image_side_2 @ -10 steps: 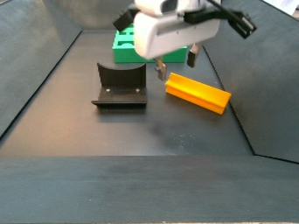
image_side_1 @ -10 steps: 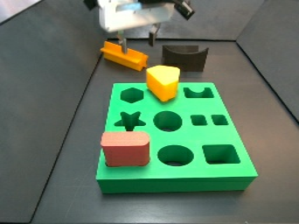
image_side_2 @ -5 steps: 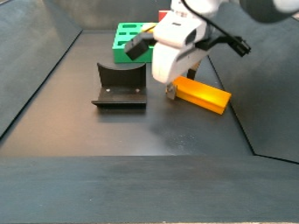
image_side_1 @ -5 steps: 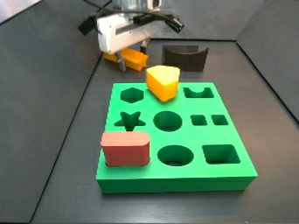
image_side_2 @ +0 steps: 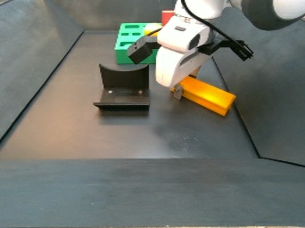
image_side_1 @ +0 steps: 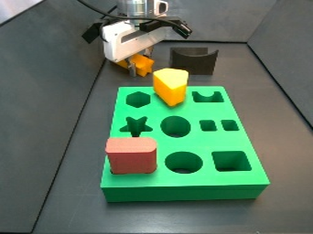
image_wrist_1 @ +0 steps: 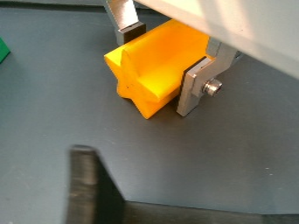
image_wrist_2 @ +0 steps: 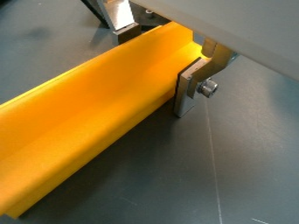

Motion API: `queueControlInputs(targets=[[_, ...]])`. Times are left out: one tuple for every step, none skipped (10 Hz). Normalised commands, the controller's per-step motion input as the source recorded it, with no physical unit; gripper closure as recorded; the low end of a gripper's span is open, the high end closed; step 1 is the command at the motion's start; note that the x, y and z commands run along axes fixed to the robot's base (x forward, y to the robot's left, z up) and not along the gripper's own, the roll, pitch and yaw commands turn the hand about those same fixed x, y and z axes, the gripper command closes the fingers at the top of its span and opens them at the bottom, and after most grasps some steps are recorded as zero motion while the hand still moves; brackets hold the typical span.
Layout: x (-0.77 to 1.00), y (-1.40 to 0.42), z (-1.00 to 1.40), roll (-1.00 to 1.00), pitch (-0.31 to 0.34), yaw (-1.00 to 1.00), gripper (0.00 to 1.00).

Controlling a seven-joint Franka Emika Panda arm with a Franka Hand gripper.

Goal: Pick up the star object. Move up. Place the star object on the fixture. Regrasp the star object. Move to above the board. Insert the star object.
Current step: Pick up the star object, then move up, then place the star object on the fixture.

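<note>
So the gripper (image_side_2: 177,93) has dropped down since a second ago and now straddles the star object (image_side_2: 205,94), which lies on the floor between its fingers (image_wrist_1: 197,86). Jaws look closed, clamped on it. The pickup's basically lined up.

The hand (image_side_2: 177,89) sits low at one end of the star object (image_side_2: 206,95), apparently straddling it, beside the fixture (image_side_2: 121,89); the board (image_side_2: 131,42) lies behind.
</note>
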Motion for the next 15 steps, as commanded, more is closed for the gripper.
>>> queueControlInputs(targets=[[0.00, 0.00, 0.00, 0.00, 0.000, 0.00, 1.00], [0.00, 0.00, 0.00, 0.00, 0.000, 0.00, 1.00], [0.00, 0.00, 0.00, 0.00, 0.000, 0.00, 1.00], [0.00, 0.00, 0.00, 0.00, 0.000, 0.00, 1.00], [0.00, 0.00, 0.00, 0.00, 0.000, 0.00, 1.00], [0.00, 0.00, 0.00, 0.00, 0.000, 0.00, 1.00], [0.00, 0.00, 0.00, 0.00, 0.000, 0.00, 1.00], [0.00, 0.00, 0.83, 0.00, 0.000, 0.00, 1.00], [-0.02, -0.02, 0.80, 0.00, 0.015, -0.01, 1.00], [-0.03, -0.02, 0.74, 0.00, 0.026, -0.01, 1.00], [-0.02, -0.02, 0.62, -0.01, 0.035, -0.01, 1.00], [-0.01, -0.01, 0.44, -0.01, 0.045, 0.00, 1.00], [-0.01, -0.01, 0.29, -0.01, 0.048, 0.00, 1.00], [0.00, 0.00, 1.00, 0.00, 0.000, 0.00, 1.00], [0.00, 0.00, 1.00, 0.00, 0.000, 0.00, 1.00]])
